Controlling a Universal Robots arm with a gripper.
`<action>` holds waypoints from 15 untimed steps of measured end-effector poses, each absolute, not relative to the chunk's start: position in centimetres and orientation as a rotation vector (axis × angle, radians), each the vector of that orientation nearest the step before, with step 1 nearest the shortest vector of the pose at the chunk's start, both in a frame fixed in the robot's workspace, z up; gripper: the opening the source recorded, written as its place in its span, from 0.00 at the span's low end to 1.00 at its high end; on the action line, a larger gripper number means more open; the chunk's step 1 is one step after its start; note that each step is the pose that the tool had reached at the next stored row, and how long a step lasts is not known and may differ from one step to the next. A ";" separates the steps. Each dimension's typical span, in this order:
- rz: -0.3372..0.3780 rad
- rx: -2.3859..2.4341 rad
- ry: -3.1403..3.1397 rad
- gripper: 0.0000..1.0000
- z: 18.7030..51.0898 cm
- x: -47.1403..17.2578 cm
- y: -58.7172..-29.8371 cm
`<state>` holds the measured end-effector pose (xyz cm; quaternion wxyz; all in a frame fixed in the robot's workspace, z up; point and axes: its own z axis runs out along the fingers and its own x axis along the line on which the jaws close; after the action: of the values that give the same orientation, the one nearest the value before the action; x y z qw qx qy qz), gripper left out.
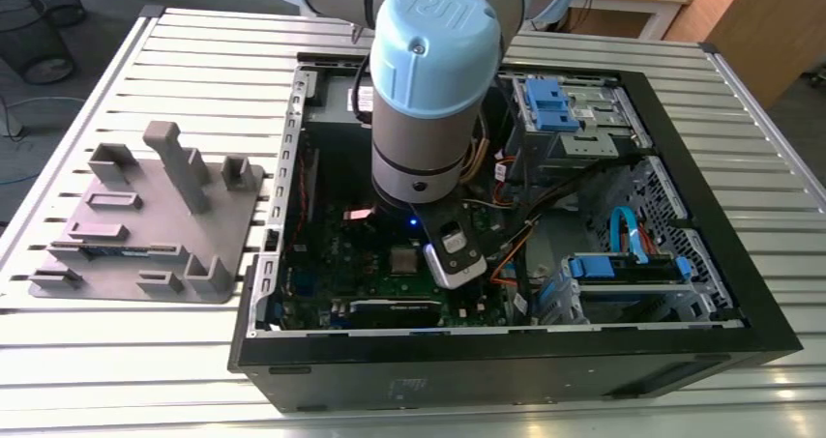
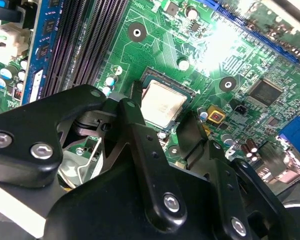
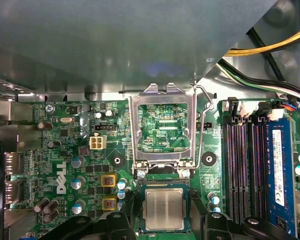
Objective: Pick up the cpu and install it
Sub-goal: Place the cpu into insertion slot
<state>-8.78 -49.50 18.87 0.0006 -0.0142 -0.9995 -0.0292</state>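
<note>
The cpu [image 3: 163,209], a flat square chip with a silver-grey top, lies flat in the socket on the green motherboard [image 3: 65,150]. In the second wrist view the cpu [image 2: 162,104] sits between my two black fingers [image 2: 135,130]. My gripper [image 3: 162,222] is open, with one finger on each side of the socket and wider apart than the chip. The socket's silver frame [image 3: 135,130] stands flipped up beyond the chip. In the exterior view the arm reaches down into the computer case beside the cpu [image 1: 405,260].
Black memory slots [image 3: 240,165] run beside the socket, and yellow and black cables [image 3: 270,47] cross above them. A grey moulded tray [image 1: 142,225] with posts stands outside the case at the exterior view's left. Blue drive bays [image 1: 555,104] and the case walls [image 1: 516,351] hem the arm in.
</note>
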 end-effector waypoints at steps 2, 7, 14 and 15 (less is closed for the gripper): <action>-0.092 -0.044 -3.139 0.54 18.9 -8.8 -49.5; -0.092 -0.044 -3.139 0.54 19.0 -8.8 -49.5; -0.091 -0.044 -3.139 0.54 19.3 -8.8 -49.5; -0.091 -0.044 -3.139 0.54 19.3 -8.8 -49.5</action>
<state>-8.79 -49.49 19.29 0.0006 -0.0141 -0.9995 -0.0291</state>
